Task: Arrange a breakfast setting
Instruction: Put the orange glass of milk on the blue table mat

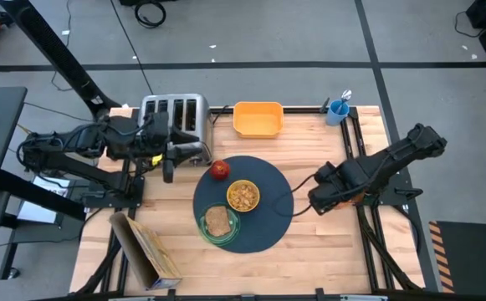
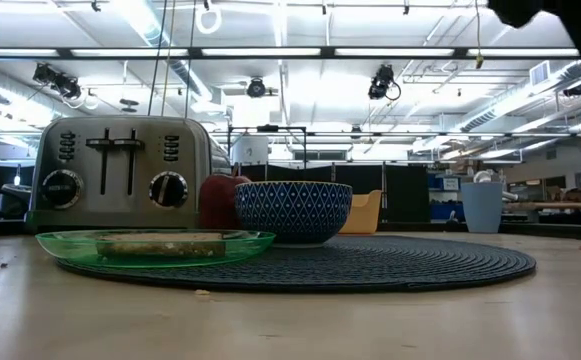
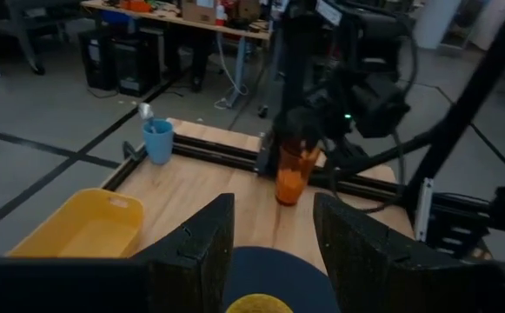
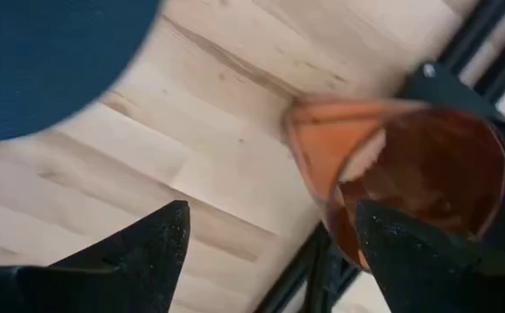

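Note:
The dark blue-grey mat [image 1: 268, 224] lies mid-table. On it are the yellow bowl [image 1: 243, 196], the green plate [image 1: 228, 238] with the toast slice [image 1: 217, 221], and the red apple [image 1: 219, 170] at its far left rim. The orange cup [image 3: 290, 178] is by the mat's right edge, under my right gripper [image 1: 314, 199]. That gripper is open, and the cup [image 4: 391, 165] shows beside one finger. My left gripper [image 1: 169, 171] is open and empty in front of the toaster. A spoon [image 1: 346, 96] stands in a blue cup at the far right. My right gripper points almost straight down over the orange cup, with one finger [image 4: 408, 252] next to the cup's rim [image 4: 356, 187]. I cannot tell whether it touches the cup.
The silver toaster [image 1: 174, 117] stands at the far left and the yellow tub [image 1: 258, 119] at the far middle. A cereal box [image 1: 146, 251] lies at the near left. Bare wood shows at the near right of the mat.

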Action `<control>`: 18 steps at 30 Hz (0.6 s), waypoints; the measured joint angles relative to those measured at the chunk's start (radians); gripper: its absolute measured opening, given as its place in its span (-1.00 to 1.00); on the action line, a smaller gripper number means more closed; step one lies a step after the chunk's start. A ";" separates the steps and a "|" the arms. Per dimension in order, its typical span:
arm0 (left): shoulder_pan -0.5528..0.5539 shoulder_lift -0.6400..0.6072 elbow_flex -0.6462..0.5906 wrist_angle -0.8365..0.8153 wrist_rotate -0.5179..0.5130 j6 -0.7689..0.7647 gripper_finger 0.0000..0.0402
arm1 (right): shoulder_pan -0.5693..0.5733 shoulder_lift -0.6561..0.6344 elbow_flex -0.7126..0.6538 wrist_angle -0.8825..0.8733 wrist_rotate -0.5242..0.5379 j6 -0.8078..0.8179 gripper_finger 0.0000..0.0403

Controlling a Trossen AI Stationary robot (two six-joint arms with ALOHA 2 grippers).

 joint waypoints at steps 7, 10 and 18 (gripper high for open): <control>-0.020 0.000 0.000 0.002 0.000 -0.015 -0.17 | 0.033 -0.048 -0.139 0.003 -0.031 0.051 0.44; -0.019 0.000 0.000 0.002 -0.001 -0.028 -0.17 | 0.016 -0.060 -0.216 0.050 -0.065 0.024 0.35; -0.019 0.000 0.000 0.003 -0.001 -0.033 -0.17 | -0.012 -0.073 -0.289 0.213 -0.106 -0.038 -0.01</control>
